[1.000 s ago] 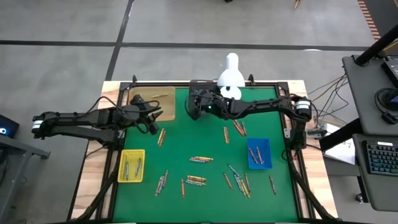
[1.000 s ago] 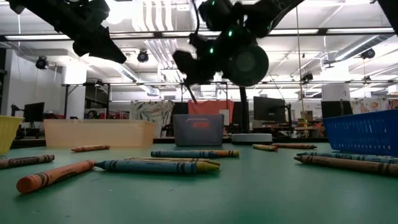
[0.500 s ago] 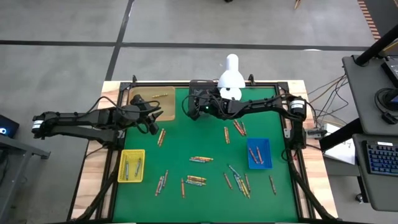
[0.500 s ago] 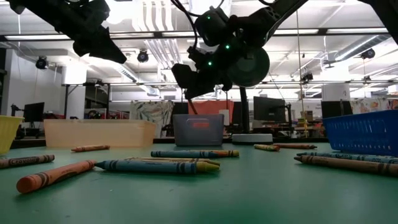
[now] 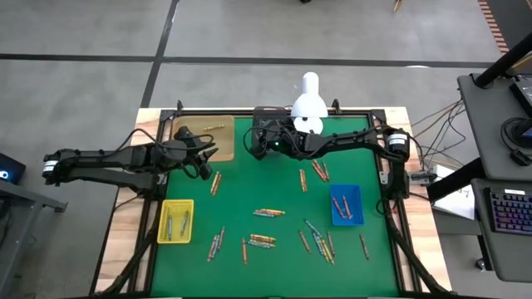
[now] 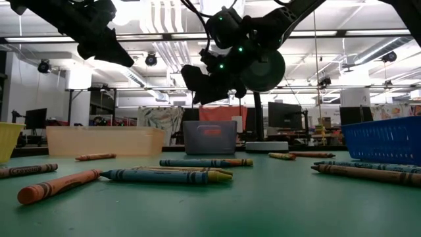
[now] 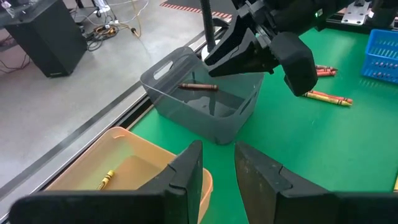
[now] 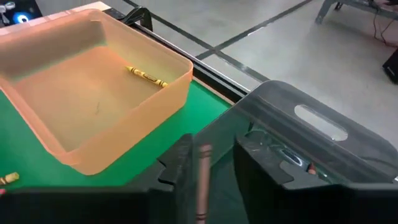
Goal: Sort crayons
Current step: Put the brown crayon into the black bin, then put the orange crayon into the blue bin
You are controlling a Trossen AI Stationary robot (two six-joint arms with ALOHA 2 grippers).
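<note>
At the left, the left tool (image 5: 202, 158) hovers near the orange tray (image 5: 218, 143), fingers slightly parted and empty. Further right, the right tool (image 5: 259, 146) hangs over the grey bin (image 7: 205, 99) at the desk's far edge; a blurred brown crayon (image 8: 201, 180) shows upright between its parted fingers, seemingly dropping. Another brown crayon (image 7: 198, 86) lies across the bin, directly beneath. Remaining crayons (image 5: 268, 213) scatter nearer.

Overhead view: dark right gripper (image 5: 259, 146) above the grey bin (image 5: 263, 116); dark left gripper (image 5: 204, 164) beside the shallow tan tray (image 5: 183, 132); thin scattered crayons (image 5: 268, 213) on green mat (image 5: 274, 178).
</note>
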